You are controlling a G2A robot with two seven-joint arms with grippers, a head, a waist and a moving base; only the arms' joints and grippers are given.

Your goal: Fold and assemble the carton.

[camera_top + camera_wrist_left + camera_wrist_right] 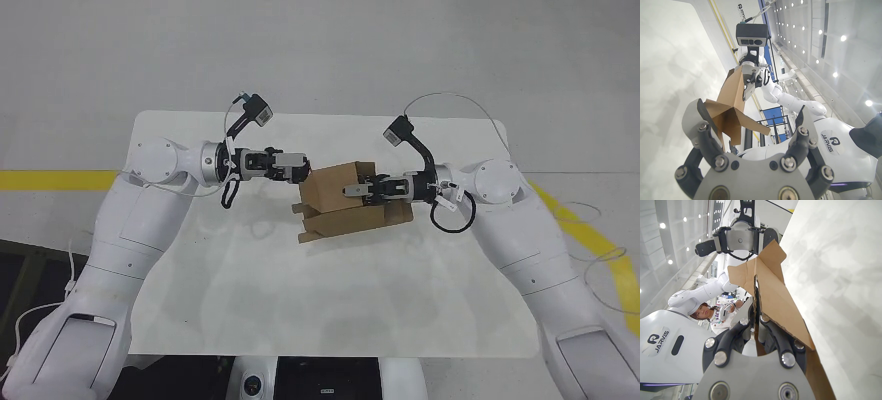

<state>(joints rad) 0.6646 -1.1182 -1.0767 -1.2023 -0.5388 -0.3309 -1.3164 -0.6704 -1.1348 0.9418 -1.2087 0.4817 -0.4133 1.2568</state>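
1. Two grippers meet at the brown carton (340,200) over the middle of the white table (200,260): the left gripper (303,168) at its end, the right gripper (352,188) on its upper panel.
2. Left wrist view: the left gripper's jaws are spread wide and grip nothing; one pad (703,111) seems to touch a flap.
3. Right wrist view: the right gripper's jaws are pinched tight on a carton panel's edge.
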